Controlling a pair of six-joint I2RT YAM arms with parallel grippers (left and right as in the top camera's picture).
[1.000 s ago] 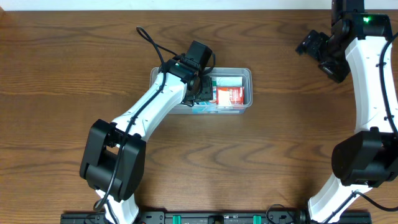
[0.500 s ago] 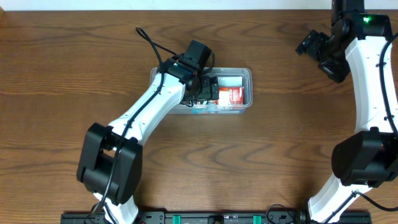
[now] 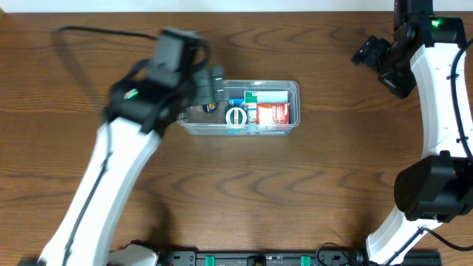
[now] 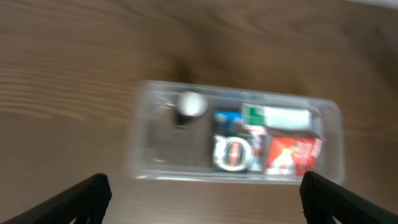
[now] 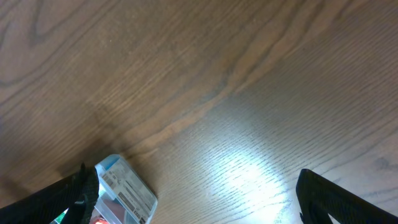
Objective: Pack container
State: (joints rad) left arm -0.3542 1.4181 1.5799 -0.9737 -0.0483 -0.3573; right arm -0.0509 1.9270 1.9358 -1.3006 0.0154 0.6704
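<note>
Your left gripper (image 4: 204,186) is hovering above the container (image 3: 295,89), jaws spread wide and carrying nothing. The container is sitting on the table (image 3: 332,185), holding a red box (image 3: 277,113), a white-and-green box (image 3: 267,96) and a round-capped bottle (image 3: 236,117). Your right gripper (image 3: 367,52) is waiting well to the right of the container, also spread and empty. You are probably between placements. Nothing loose is showing near the container, so look for any remaining item before reaching.

the container (image 3: 194,124) sits on the bench (image 3: 318,185), with boxes (image 3: 273,112) in its right end and a bottle (image 3: 236,116) left of them.
</note>
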